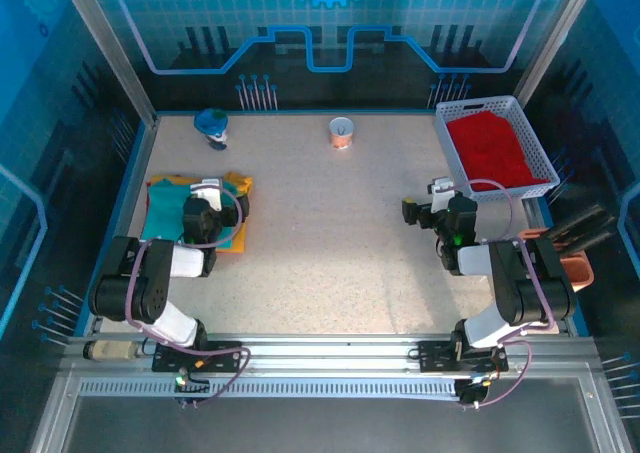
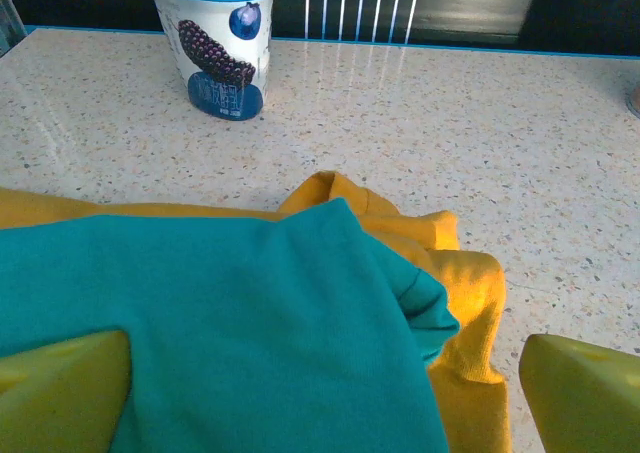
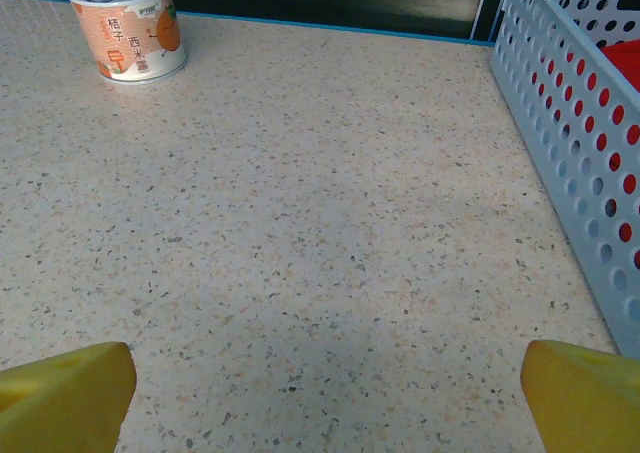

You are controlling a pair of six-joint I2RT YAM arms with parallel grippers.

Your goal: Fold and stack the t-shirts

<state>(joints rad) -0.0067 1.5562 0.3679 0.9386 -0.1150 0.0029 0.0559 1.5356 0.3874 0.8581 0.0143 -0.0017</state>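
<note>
At far edge: blueberry cup [image 1: 211,125], orange can [image 1: 341,131]; basket [image 1: 475,103] right; left fingers [image 2: 60,388], right fingers [image 3: 60,393] spread.

The orange-and-white can [image 3: 125,25], far left of the basket [image 3: 560,103], carries dark Chinese characters in two level rows, too small to read surely. Further left, the cup [image 2: 218,48] shows printed berries; its lettering is blurred.

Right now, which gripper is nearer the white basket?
Right. The right gripper sits just beside the basket's near-left corner; the left gripper hovers over the teal shirt, far off.
</note>
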